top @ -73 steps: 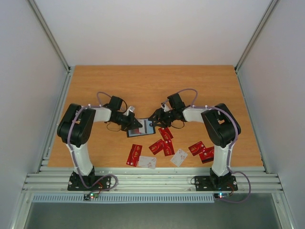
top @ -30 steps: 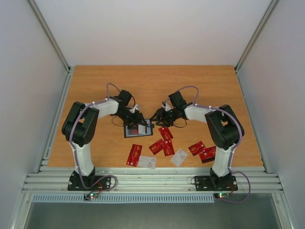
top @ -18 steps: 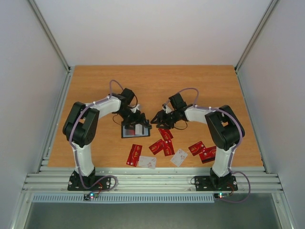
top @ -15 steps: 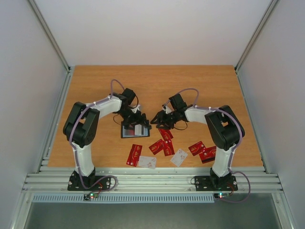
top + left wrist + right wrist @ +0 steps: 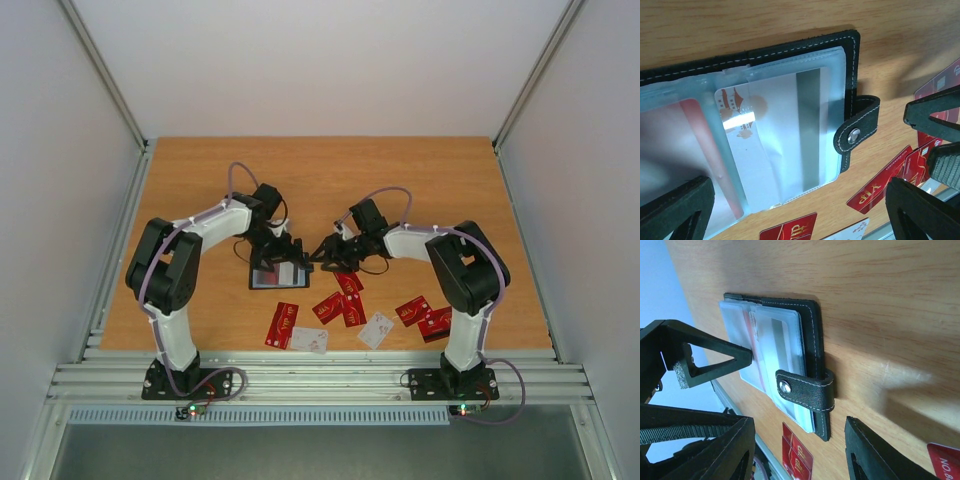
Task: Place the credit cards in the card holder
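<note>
The black card holder [image 5: 262, 280] lies open on the table, its clear sleeves facing up. In the left wrist view a white credit card [image 5: 785, 130] with a grey stripe sits in a sleeve, a red one [image 5: 705, 150] further left. My left gripper [image 5: 285, 255] hovers over the holder [image 5: 790, 50], open wide and holding nothing [image 5: 800, 185]. My right gripper [image 5: 325, 258] is open beside the holder's right edge, its jaws either side of the snap tab [image 5: 805, 387] without touching it. Loose red cards [image 5: 282, 323] and a white one [image 5: 377, 330] lie nearer the front.
More red cards lie at the front right [image 5: 434, 323] and just right of the holder [image 5: 348, 283]. The two grippers' fingers stand close together over the holder's right side. Metal rails [image 5: 320, 375] border the table's front edge, grey walls the sides.
My left gripper has opened wide over the holder. The holder has slid a little left and toward the front. The right gripper has edged toward the front, its jaws unchanged.
</note>
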Robot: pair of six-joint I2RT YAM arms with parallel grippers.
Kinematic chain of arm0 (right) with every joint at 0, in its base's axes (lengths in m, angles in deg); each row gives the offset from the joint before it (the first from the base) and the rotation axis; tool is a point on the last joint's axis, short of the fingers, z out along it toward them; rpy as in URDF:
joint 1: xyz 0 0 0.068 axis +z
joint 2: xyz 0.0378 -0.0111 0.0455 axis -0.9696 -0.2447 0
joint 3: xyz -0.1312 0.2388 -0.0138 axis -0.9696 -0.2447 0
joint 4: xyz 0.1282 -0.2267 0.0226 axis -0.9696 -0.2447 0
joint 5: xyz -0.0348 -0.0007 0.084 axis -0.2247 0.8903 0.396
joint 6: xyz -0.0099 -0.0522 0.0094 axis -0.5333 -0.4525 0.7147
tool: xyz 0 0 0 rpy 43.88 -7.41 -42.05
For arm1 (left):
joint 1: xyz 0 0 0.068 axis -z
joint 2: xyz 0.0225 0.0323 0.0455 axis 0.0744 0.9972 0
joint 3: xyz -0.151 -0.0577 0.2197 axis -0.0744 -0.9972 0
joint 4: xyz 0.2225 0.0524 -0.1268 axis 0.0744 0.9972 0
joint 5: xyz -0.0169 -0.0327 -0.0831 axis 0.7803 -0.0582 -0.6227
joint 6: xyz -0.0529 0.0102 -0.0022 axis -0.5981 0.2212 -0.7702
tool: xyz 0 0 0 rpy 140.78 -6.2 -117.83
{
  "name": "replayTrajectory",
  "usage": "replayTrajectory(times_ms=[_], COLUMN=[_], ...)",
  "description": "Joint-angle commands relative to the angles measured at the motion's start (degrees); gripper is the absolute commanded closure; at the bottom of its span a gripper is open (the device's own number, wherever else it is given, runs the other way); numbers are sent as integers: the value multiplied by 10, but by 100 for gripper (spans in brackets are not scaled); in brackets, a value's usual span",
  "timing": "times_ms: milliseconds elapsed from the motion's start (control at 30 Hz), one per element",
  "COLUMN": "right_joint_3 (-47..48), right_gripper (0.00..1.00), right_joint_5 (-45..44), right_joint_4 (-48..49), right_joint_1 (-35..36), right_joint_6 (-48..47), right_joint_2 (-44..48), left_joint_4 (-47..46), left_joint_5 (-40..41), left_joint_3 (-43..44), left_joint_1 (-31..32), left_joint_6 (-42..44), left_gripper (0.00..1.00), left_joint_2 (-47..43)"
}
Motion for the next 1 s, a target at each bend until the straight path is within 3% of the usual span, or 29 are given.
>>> replayTrajectory(times_ms=[0,467,967], right_joint_3=[-3,2,5], right_gripper=[50,50,51], right_joint_5=[5,-2,-2], right_joint_4=[19,38,44], right_joint_1=[10,29,30], right_joint_6=[10,28,35], right_joint_2=[-11,-33,-43], left_joint_4=[8,-21,-19], left_joint_5=[11,-29,-16], left_joint_3=[-11,-15,-6], left_joint_1=[2,7,21], left_joint_6=[14,3,-6], left_gripper=[6,25,30], left_joint_2=[-15,8,0])
